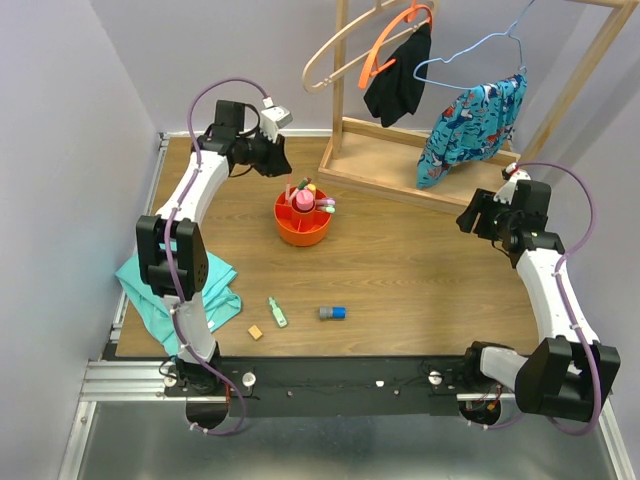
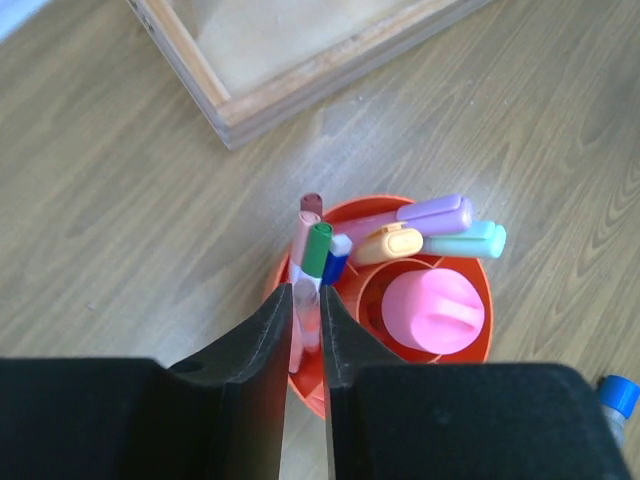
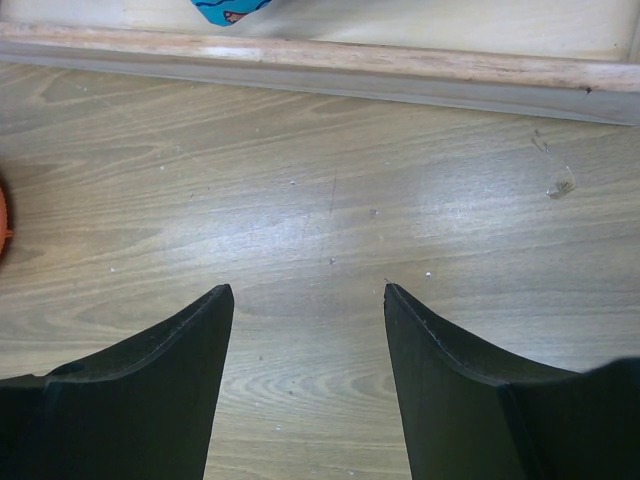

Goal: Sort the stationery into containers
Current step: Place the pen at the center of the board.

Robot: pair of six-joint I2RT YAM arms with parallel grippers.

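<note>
Over the orange organiser (image 1: pixel 302 238) at mid-table, the left gripper (image 2: pixel 305 292) has its jaws nearly together, pinching a thin marker (image 2: pixel 305 325) that stands in a ring compartment. The right gripper (image 3: pixel 308 290) hovers, jaws wide apart, above the table (image 3: pixel 320 200). A green highlighter (image 1: pixel 277 312), tan cube (image 1: pixel 255 331) and blue-grey piece (image 1: pixel 332 313) lie nearer the front edge.

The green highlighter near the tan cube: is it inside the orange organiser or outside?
Outside. The green highlighter lies flat on the table, well apart from the orange organiser.
</note>
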